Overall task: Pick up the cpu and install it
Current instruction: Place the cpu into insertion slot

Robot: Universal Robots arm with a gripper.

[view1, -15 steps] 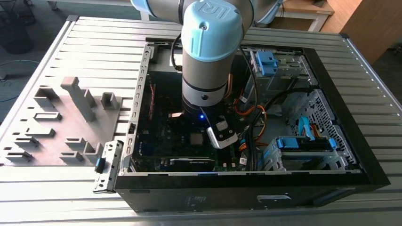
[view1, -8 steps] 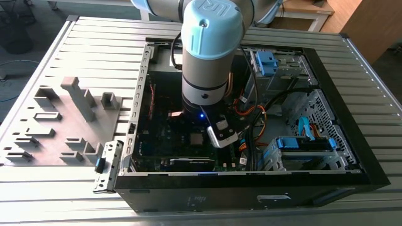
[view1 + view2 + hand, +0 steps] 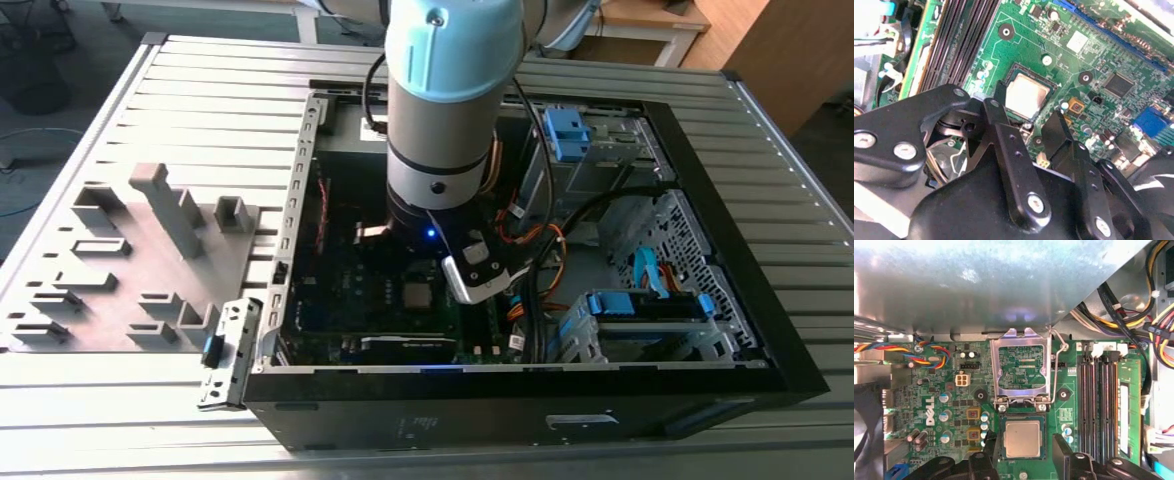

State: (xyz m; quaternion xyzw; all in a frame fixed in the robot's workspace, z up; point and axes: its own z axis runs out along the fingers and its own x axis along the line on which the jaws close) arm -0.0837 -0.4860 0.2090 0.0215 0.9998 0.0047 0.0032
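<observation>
Cpu lies in the socket mid-motherboard, seemingly flat. The jaws are part open, empty, either side. Any tilt risks socket damage when clamped.

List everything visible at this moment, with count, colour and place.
cpu: one, silver-grey, lying in its socket on the motherboard.
socket frame: one, metal, swung open beside the cpu.
motherboard: one, green, inside the computer case.
memory slots: several, black, alongside the socket.
fan cable: one bundle, multicoloured, at the board's edge.
computer case: one, black, lying open on the table.
fixture tray: one, grey, on the table at the exterior view's left of the case.
table: one, silver, slatted, under everything.
arm: one, grey and pale blue, reaching down into the case.
gripper: one, black, jaws open either side of the cpu.
</observation>
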